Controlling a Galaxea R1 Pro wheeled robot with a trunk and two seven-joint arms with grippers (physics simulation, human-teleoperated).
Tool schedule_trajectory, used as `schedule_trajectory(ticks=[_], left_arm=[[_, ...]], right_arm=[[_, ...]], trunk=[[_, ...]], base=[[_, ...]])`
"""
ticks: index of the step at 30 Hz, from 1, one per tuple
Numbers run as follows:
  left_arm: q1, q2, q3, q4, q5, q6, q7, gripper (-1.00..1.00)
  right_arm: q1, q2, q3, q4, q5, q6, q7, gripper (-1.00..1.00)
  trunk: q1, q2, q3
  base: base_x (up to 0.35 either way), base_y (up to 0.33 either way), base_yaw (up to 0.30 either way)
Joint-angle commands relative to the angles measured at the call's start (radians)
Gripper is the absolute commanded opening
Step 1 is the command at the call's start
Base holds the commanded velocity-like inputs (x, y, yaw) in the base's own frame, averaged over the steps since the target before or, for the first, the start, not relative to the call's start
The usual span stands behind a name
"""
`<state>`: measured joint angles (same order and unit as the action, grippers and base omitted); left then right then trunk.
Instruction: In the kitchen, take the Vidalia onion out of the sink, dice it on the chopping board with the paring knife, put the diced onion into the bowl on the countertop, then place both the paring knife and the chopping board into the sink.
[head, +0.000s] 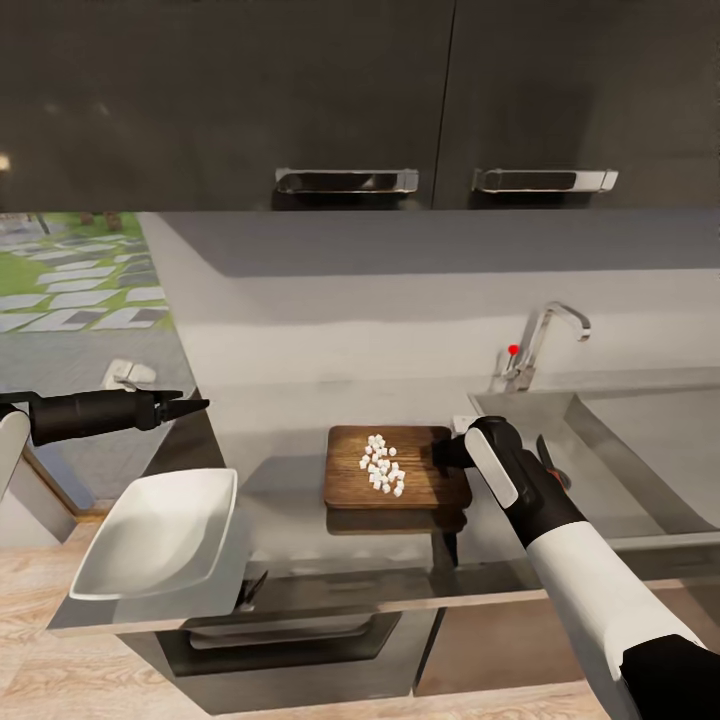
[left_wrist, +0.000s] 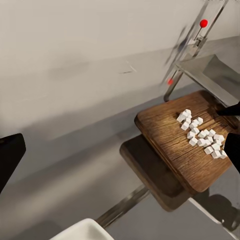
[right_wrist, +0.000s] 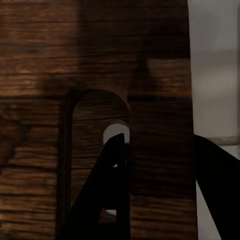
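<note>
Diced onion (head: 383, 465) lies in a loose white heap on the chopping board (head: 350, 480), which hangs lifted above the countertop (head: 290, 490) beside the sink (head: 640, 450). Right gripper (head: 455, 452) clamps the board's handle end — one finger (right_wrist: 112, 195) through the slot. Left gripper (head: 185, 407) hovers empty, jaws wide open, behind the bowl (head: 160, 535).

White onion dice (head: 383, 466) speckle brown-grained chopping board (head: 350, 480).

Paring knife (head: 551, 464) mostly behind right arm
</note>
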<state>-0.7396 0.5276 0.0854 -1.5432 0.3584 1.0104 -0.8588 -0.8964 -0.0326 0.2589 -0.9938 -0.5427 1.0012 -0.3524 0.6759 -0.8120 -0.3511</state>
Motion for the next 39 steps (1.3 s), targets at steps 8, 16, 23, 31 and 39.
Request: schedule_trajectory(ticks=[8, 16, 23, 31, 39], left_arm=[[-0.001, 0.0, 0.001, 0.0, -0.003, 0.003, -0.005, 1.0], [-0.001, 0.0, 0.0, 0.0, -0.003, 0.002, -0.005, 1.0], [-0.001, 0.0, 0.001, 0.0, -0.003, 0.002, -0.005, 1.0], [0.0, 0.0, 0.001, 0.0, -0.003, 0.002, -0.005, 1.0], [-0.001, -0.001, 0.0, 0.0, -0.003, 0.003, -0.005, 1.0]], right_arm=[[-0.001, -0.001, 0.003, -0.001, -0.011, 0.002, -0.008, -1.0], [-0.001, 0.013, 0.003, -0.002, -0.012, 0.002, -0.009, -1.0], [-0.001, 0.027, 0.003, -0.002, -0.013, 0.003, -0.01, -1.0], [-0.001, 0.028, 0.003, -0.002, -0.013, 0.004, -0.01, -1.0], [-0.001, 0.028, 0.003, -0.002, -0.013, 0.004, -0.01, -1.0]], trunk=[[0.0, -0.001, 0.011], [0.0, -0.001, 0.019], [0.0, -0.001, 0.019], [0.0, -0.001, 0.019], [0.0, -0.001, 0.019]], base=[[0.0, 0.0, 0.0], [0.0, 0.0, 0.015], [0.0, 0.0, 0.083], [0.0, 0.0, 0.144], [0.0, 0.0, 0.035]])
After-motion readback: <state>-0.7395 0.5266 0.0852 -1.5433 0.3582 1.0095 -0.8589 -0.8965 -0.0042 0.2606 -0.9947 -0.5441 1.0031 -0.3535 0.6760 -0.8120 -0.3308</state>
